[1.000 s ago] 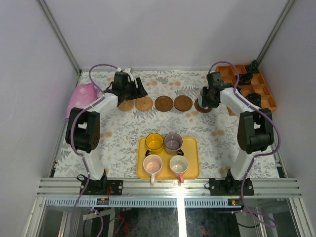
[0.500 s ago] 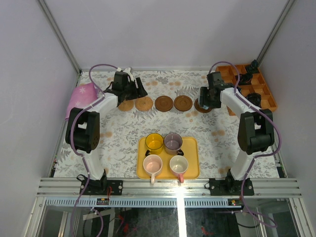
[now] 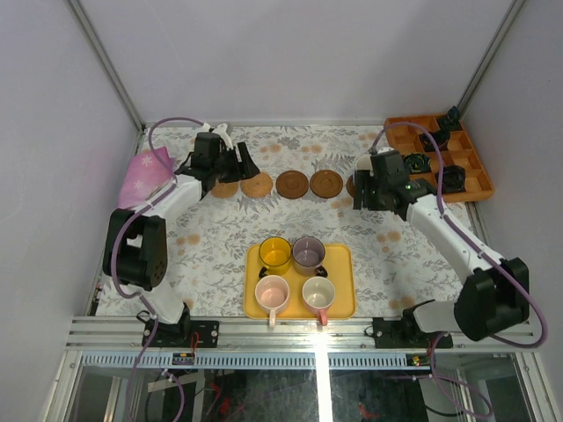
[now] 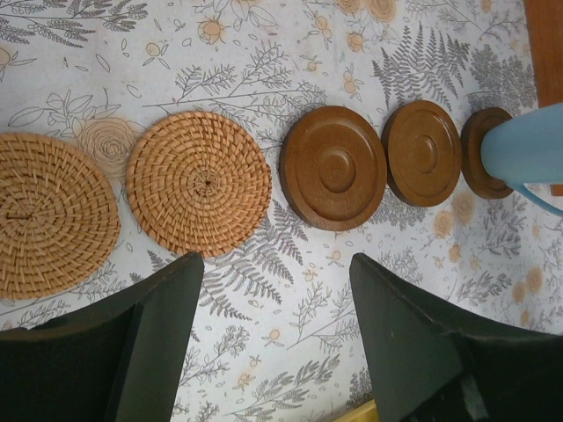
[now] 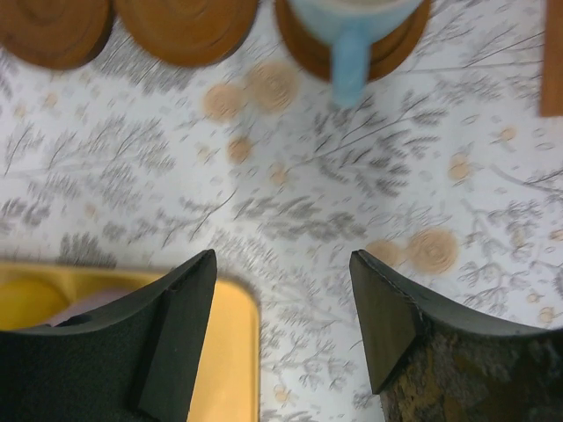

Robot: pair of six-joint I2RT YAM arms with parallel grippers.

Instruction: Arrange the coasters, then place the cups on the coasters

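Five coasters lie in a row at the back: two tan woven ones (image 4: 53, 215) (image 4: 199, 182) and three dark brown ones (image 4: 332, 167) (image 4: 422, 152) (image 4: 475, 167). The light blue cup (image 5: 352, 13) stands on the rightmost brown coaster (image 5: 396, 51), handle toward me. My right gripper (image 5: 281, 264) hangs open just on the near side of it, holding nothing. Open and empty too, my left gripper (image 4: 274, 268) hovers near the tan coasters (image 3: 256, 185). On the yellow tray (image 3: 341, 264) sit the yellow cup (image 3: 274, 252), the purple-grey cup (image 3: 308, 252) and two pink cups (image 3: 272, 291) (image 3: 318, 292).
An orange compartment tray (image 3: 462, 171) with dark items stands at the back right, close behind the right arm. A pink cloth-like thing (image 3: 141, 174) lies at the left edge. Grey walls close in the table on three sides.
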